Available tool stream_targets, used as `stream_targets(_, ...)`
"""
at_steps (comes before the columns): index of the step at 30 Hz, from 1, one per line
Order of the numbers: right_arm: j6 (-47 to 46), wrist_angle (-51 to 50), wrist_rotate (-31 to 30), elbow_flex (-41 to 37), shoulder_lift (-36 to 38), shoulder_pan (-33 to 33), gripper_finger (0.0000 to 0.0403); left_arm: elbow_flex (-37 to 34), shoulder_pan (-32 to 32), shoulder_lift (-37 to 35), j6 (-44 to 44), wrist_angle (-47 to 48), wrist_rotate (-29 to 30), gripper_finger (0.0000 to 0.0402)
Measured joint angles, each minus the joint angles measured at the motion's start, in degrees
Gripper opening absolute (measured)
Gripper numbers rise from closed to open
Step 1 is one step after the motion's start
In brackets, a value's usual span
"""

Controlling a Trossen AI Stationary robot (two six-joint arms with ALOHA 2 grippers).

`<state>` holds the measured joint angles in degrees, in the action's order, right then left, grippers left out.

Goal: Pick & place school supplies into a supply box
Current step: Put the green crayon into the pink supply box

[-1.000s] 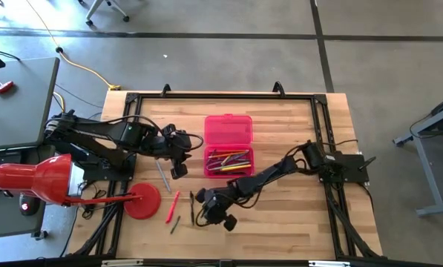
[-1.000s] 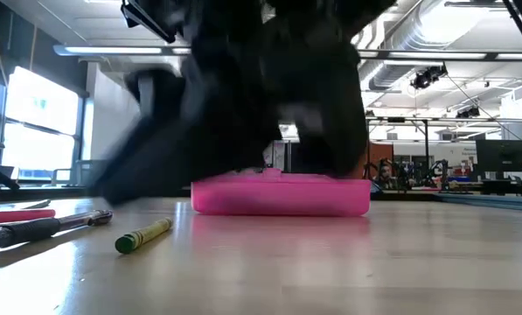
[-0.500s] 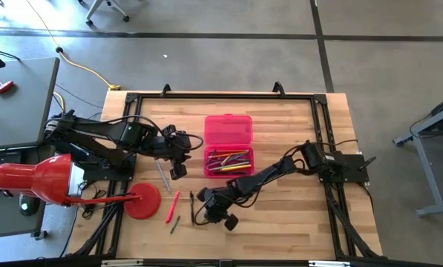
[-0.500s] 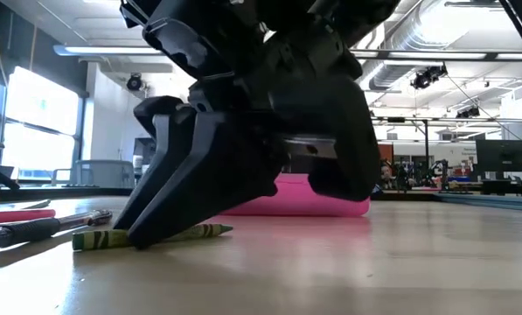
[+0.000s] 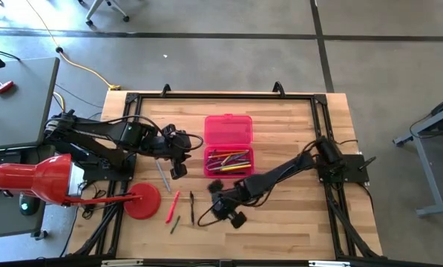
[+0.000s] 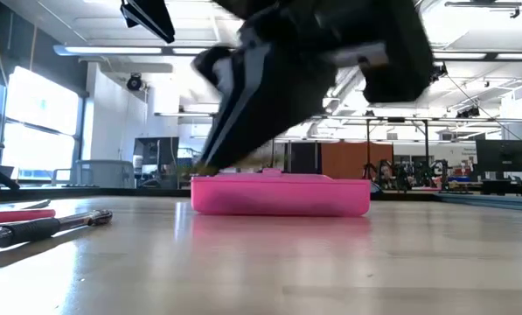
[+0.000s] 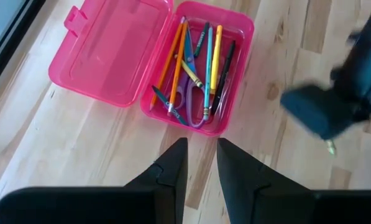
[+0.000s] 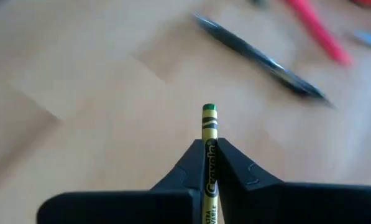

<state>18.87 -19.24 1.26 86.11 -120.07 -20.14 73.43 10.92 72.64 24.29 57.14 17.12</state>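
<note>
Two dark right gripper [image 8: 210, 155] fingers pinch a slim green paper-wrapped crayon [image 8: 209, 134], while the left gripper [image 7: 201, 158] hangs narrowly parted beside the glossy pink box [image 7: 110, 50].

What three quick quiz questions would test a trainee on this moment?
1. True or false: the right gripper is shut on a crayon.
2. Where are the scissors? A) on the table B) in the box C) in the left gripper
3. Fill in: the box lid is ____.

Key: 1 true; 2 B; 3 open.
</note>
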Motion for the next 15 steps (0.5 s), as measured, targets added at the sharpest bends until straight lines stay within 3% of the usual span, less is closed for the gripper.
stream_targets(4,-0.95,-12.05,-13.23,-0.11,4.24,0.34,0.0005,0.0,0.0,0.0,0.02,-0.17,0.02,0.0117)
stream_targets(8,-2.62,-16.98,-23.09,-0.02,7.29,2.59,0.0005,0.0,0.0,0.0,0.31,-0.53,0.04,0.0117)
stream_targets(12,-9.08,-17.12,-24.38,-0.54,7.15,6.92,0.0007,0.0,0.0,0.0,0.91,-0.47,0.33,0.0117)
stream_targets(15,-15.18,-14.05,-20.88,-3.17,7.21,10.49,0.0006,0.0,0.0,0.0,1.57,-0.15,0.25,0.0117)
